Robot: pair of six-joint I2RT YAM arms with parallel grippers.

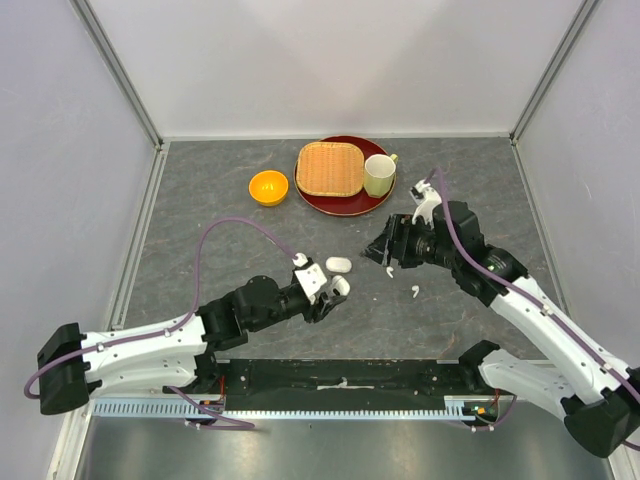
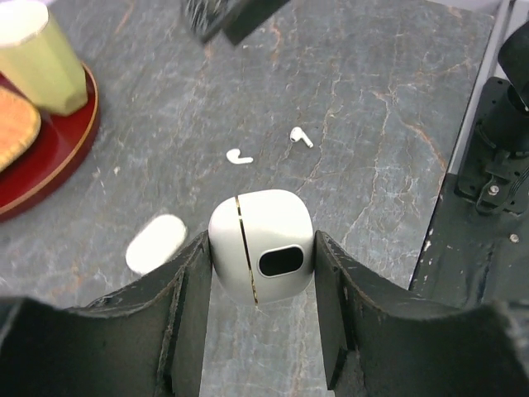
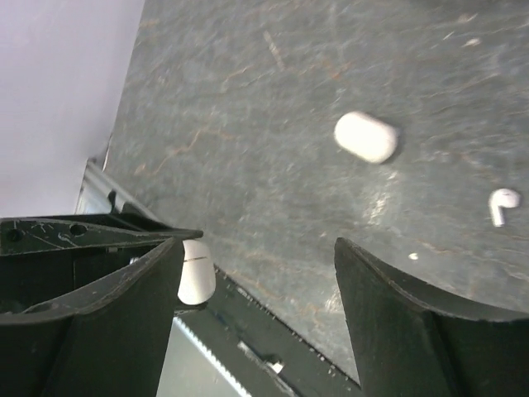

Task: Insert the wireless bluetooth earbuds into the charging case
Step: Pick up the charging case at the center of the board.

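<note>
White rounded plastic charging case (image 2: 248, 223): was clamped in left end effector (image 2: 262, 244)
Right end effector (image 3: 260, 248): stood apart above grey counter (image 1: 220, 225)

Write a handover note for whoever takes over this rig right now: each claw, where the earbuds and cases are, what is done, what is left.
Left claw: shut on a white case, lid looks closed.
Right claw: open, empty, above the table.
Two earbuds lie loose on the table; a second case lies near the held one.
Done: one case gripped. Left: open it, pick up each earbud, seat it inside.
</note>
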